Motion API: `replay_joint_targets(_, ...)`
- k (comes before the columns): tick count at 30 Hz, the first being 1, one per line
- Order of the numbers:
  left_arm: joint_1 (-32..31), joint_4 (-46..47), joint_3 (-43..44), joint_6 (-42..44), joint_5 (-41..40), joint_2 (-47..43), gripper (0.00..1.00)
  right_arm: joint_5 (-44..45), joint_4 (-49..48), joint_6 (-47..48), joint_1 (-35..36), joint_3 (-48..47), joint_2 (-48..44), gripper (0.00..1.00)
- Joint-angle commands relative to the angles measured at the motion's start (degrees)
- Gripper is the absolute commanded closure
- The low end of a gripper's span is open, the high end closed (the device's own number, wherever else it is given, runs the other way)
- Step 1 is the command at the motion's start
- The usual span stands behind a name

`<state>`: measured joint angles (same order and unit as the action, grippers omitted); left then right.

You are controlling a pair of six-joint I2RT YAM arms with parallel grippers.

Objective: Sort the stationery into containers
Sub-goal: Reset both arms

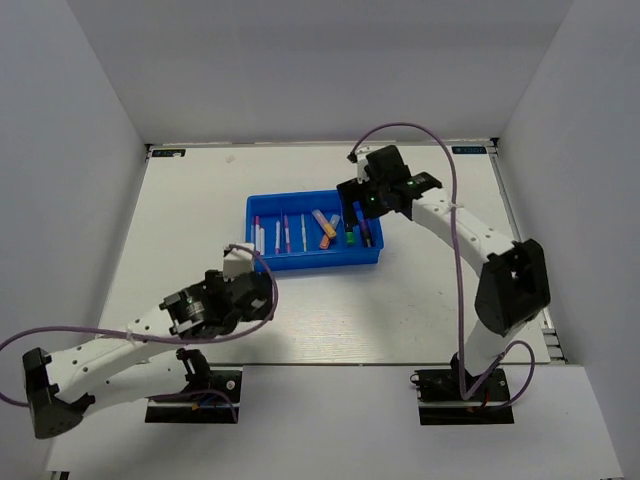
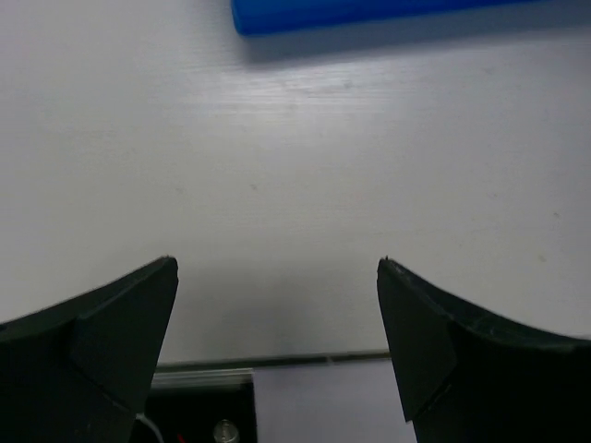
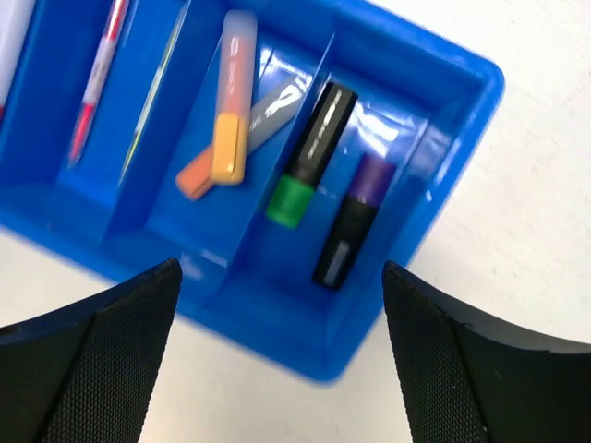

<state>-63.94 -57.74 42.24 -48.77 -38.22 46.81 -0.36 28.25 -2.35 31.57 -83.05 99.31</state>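
Note:
The blue tray [image 1: 266, 263] sits mid-table and holds all the stationery I see. Thin pens [image 1: 287, 233] lie in its left compartments. The pink/orange highlighter [image 3: 231, 111] lies across an orange one [image 3: 196, 178] in one compartment. The green/black highlighter [image 3: 309, 157] and purple/black highlighter [image 3: 351, 226] lie in the right end compartment. My right gripper [image 3: 277, 268] hovers open and empty above the tray's right end [image 1: 362, 220]. My left gripper [image 2: 277, 263] is open and empty over bare table in front of the tray's left end [image 1: 258, 297]; only the tray's edge [image 2: 369, 14] shows there.
White walls enclose the white table on three sides. The arm bases [image 1: 195, 385] stand at the near edge, which shows in the left wrist view [image 2: 277, 358]. A purple cable [image 1: 455, 230] loops along the right arm.

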Motion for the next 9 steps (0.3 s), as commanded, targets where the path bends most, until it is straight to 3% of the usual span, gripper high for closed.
replay_joint_targets(1, 12.54, 4.03, 6.34, 10.42, 19.13, 4.84, 0.00, -3.43, 9.26, 2.00, -0.64, -1.08, -8.13, 0.10)
replay_joint_targets(5, 23.15, 4.38, 10.74, 16.60, 30.02, 8.99, 0.00, 6.38, 7.17, 2.08, -0.72, 7.94, -18.68, 0.10)
replay_joint_targets(9, 31.22, 5.52, 11.64, 22.12, 33.73, 10.24, 0.00, 10.90, 5.33, 6.11, -1.16, 16.58, -28.36, 0.10)
